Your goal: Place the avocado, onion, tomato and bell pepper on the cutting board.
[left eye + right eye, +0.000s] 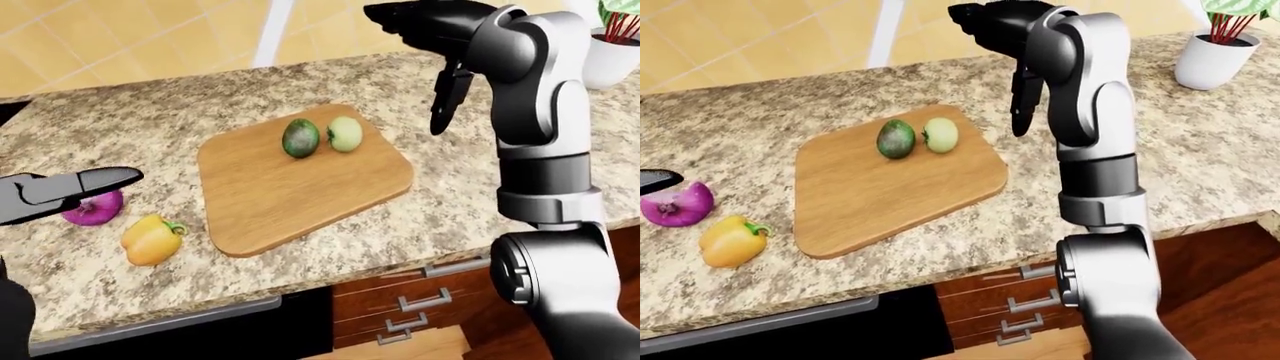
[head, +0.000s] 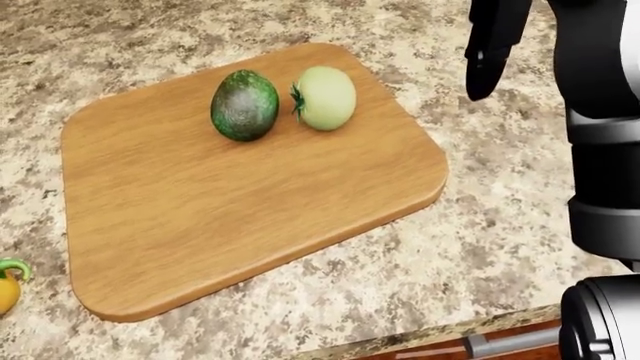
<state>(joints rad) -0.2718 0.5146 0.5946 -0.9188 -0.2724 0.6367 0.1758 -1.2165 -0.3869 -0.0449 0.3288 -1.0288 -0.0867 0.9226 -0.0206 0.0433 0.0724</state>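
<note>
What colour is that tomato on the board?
Pale green, with a dark green stem; the tomato shows best in the head view.

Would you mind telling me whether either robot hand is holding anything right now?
Nothing is held: the right robot hand is raised empty, and the left robot hand hovers open above the onion.
</note>
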